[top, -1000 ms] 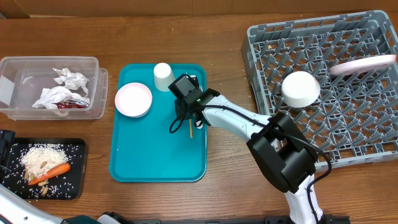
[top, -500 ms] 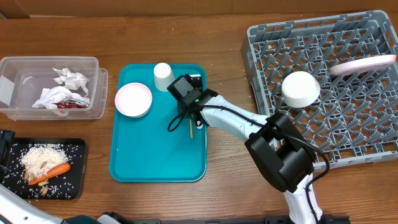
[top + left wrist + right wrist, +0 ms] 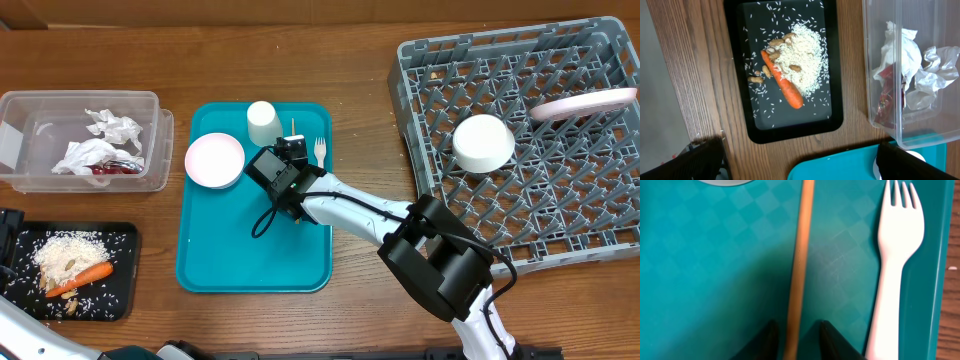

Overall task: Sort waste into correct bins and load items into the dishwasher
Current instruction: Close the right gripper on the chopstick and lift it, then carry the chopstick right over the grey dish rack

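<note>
surface: wooden table | directly on it: clear tub; black tray; teal tray; grey dish rack

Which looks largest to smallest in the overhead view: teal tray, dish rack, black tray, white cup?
Largest to smallest:
dish rack
teal tray
black tray
white cup
None look close enough to tie.

The right gripper has slid toward 7 o'clock across the flat teal plastic serving tray, and its black wrist block now sits nearer the tray's middle. This shift has uncovered the white plastic fork, whose tines now show at 1 o'clock of the gripper. The upper tip of the thin wooden stick now pokes out at 12 o'clock of the gripper, where before only its lower end showed. The arm's black elbow has also swung toward 7 o'clock.
</note>
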You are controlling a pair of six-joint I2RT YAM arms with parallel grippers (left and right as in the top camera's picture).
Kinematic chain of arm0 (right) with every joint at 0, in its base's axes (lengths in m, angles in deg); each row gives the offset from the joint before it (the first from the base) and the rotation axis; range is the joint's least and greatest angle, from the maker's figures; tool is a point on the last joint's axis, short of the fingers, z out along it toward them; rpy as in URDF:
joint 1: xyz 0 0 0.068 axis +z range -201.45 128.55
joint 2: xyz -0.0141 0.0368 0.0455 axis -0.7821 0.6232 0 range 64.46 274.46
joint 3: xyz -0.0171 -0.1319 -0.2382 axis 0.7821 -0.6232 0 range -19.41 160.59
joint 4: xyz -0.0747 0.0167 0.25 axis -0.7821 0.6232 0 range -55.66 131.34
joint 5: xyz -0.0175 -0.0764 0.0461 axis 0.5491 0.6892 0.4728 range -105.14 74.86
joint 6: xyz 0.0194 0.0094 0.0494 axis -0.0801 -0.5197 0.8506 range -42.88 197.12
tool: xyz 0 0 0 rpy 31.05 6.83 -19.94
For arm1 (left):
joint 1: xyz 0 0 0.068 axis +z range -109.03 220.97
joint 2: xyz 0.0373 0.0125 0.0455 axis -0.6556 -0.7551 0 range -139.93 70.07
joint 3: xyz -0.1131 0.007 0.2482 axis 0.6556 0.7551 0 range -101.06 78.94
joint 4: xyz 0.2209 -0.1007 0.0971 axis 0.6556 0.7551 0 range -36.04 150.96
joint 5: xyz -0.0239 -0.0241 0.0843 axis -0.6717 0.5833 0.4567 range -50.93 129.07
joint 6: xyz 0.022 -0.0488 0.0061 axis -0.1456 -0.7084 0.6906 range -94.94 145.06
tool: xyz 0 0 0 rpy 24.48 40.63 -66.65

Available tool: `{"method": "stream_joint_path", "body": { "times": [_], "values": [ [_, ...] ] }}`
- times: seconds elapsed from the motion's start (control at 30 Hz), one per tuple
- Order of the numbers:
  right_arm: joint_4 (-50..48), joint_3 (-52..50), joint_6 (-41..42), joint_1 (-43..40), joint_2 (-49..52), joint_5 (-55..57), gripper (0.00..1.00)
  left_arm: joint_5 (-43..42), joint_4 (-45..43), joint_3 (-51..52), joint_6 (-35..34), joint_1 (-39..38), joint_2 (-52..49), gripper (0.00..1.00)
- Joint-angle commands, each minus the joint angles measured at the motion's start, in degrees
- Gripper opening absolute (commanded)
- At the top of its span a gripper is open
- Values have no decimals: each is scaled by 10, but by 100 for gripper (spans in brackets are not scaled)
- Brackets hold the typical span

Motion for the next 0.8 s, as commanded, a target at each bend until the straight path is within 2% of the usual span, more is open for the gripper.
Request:
{"method": "stream_joint_path", "body": {
  "times": [0.0, 0.2, 0.5, 0.77],
  "values": [
    [9, -7, 3, -5, 29, -8, 23, -2, 0, -1, -3, 2, 5, 100],
    [9, -5, 3, -5, 29, -8, 4, -2, 0, -1, -3, 2, 5, 100],
    [76, 55, 3, -13, 23, -8, 4, -2, 0, -1, -3, 2, 5, 100],
    [211, 165, -7, -102, -43, -31, 4, -2, 0, -1, -3, 2, 5, 100]
  ]
}}
